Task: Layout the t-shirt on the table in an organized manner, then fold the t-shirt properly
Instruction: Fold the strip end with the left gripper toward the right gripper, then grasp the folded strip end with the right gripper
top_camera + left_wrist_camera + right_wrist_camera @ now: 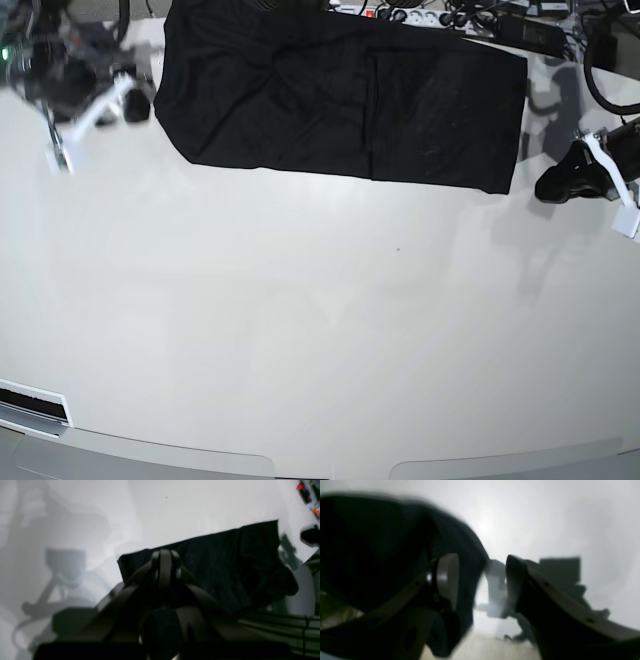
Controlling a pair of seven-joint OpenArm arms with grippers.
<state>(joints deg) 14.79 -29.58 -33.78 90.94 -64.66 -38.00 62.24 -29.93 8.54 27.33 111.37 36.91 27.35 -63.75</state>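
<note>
bare table (300, 330); black t-shirt (340, 95) beyond, no legible writing

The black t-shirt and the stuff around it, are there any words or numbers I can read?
No text can be read in any view.
The t-shirt looks plain black, with no print showing.
The table is bare white, with no label.
The cables and gadgets along the far edge are too small and blurred to read.
</note>
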